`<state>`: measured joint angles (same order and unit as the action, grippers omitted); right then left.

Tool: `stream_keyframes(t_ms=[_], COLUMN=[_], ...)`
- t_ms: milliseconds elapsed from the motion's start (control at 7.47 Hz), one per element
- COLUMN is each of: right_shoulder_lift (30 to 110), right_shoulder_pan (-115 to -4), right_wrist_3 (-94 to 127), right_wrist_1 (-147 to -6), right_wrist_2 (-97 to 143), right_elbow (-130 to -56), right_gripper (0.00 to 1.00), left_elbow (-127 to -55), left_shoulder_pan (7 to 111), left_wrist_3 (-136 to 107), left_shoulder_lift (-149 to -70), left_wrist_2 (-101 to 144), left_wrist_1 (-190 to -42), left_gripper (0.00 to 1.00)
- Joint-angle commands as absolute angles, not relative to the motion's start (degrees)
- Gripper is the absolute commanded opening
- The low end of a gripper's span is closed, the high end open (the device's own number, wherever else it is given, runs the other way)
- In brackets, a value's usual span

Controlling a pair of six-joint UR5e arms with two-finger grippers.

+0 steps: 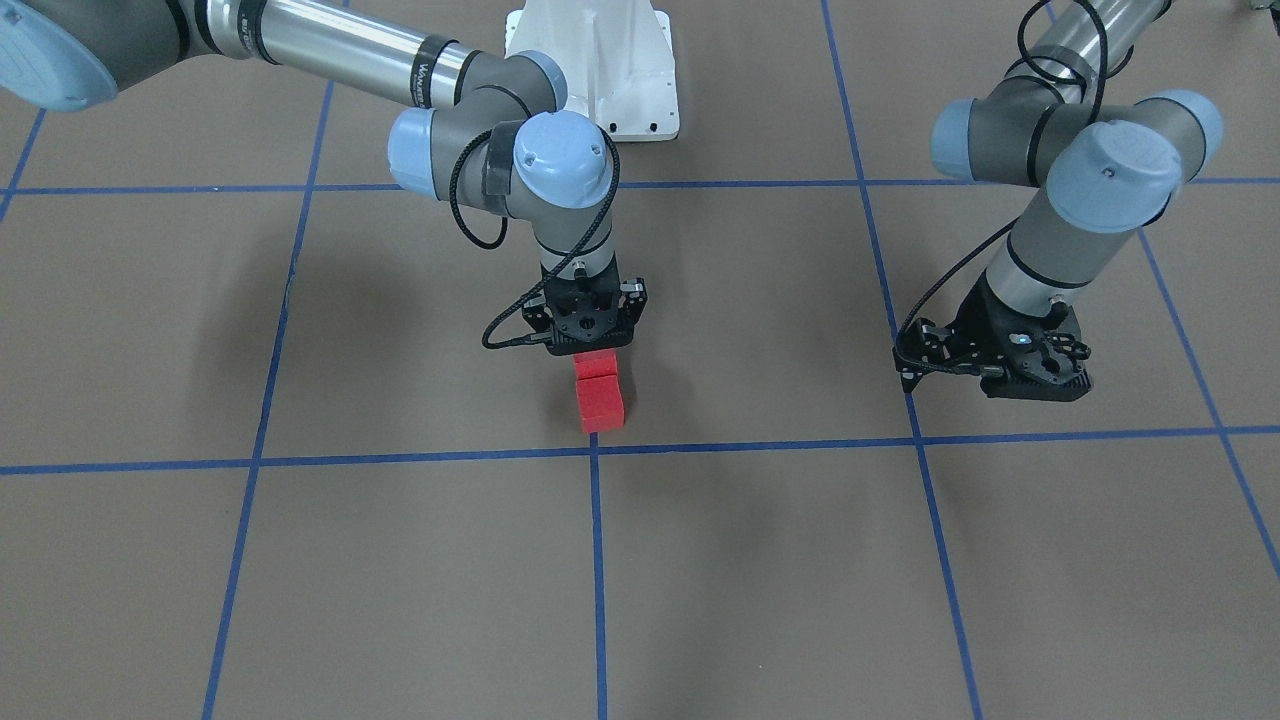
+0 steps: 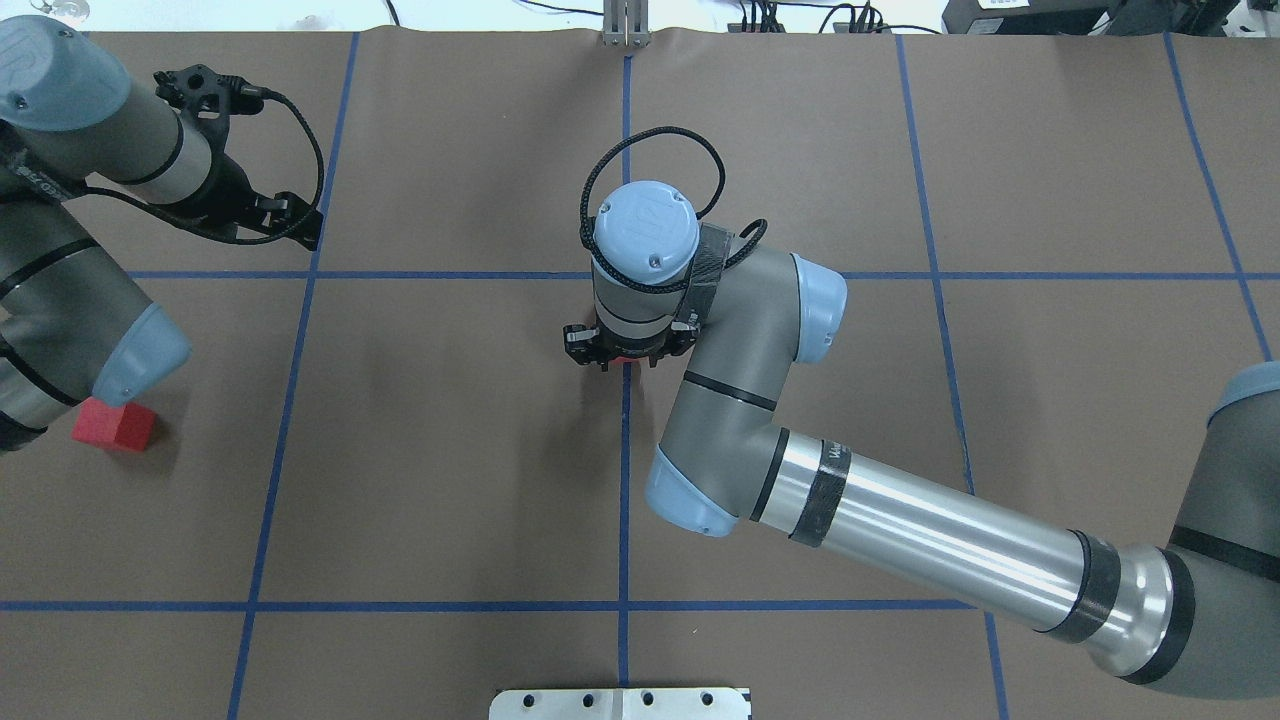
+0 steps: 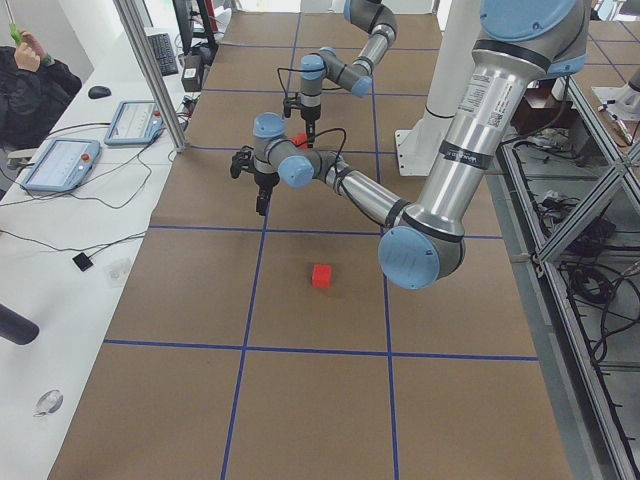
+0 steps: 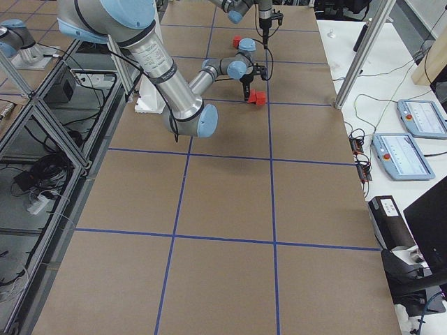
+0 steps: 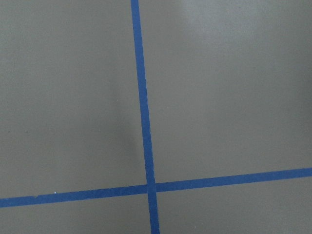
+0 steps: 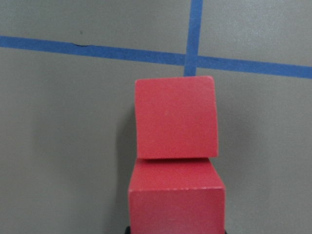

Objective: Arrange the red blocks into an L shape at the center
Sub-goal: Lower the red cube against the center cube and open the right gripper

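Now logging the right gripper (image 1: 592, 345) pointing straight down over two of the red blocks (image 1: 600, 395). Seeing these two touching face to face in a short row running from the gripper toward the center (image 1: 594, 450). Finding the far block (image 6: 175, 117) slightly turned against its neighbour, sitting just short of that tape crossing on the robot's side. Finding the near block (image 6: 175, 195) directly beneath the gripper body. Finding the fingers clamping the near block.

Spotting the third red block (image 2: 115, 425) lying alone on the brown paper (image 2: 450, 450), well apart on the robot's left, just beside the left arm (image 2: 60, 330).

Noting the left gripper (image 2: 295, 222) hanging above the surface near another blue tape crossing (image 5: 151, 186) and touching nothing. Finding its jaws wide open. Marking the white pedestal base (image 1: 600, 70) sitting in line with the center.
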<state>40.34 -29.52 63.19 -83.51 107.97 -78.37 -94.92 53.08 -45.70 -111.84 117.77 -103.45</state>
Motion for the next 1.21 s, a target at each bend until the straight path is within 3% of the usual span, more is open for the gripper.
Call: stream_keyframes(t_ms=[0, 134, 268, 1072], right_shoulder_lift=[40.43, 40.52, 40.6, 40.61], right_shoulder_pan=[-29.44, -29.44, -29.44, -29.53], right_wrist_3=[63.19, 63.19, 63.11, 63.11], right_wrist_1=[-83.5, -83.5, -83.5, -83.32], right_wrist_2=[107.93, 107.84, 107.49, 107.05], right_elbow=[-78.4, -78.4, -78.4, -78.49], right_gripper=[0.38, 0.58, 0.66, 0.82], left_elbow=[-94.92, -94.92, -94.83, -94.57], left_shoulder_pan=[53.09, 53.09, 53.09, 53.09], left_wrist_3=[-45.7, -45.7, -45.7, -45.7], left_shoulder_lift=[-111.88, -111.88, -111.88, -111.97], left_wrist_2=[117.77, 117.77, 117.77, 117.77], left_wrist_1=[-103.45, -103.45, -103.45, -103.45], left_gripper=[0.99, 0.99, 0.99, 0.99])
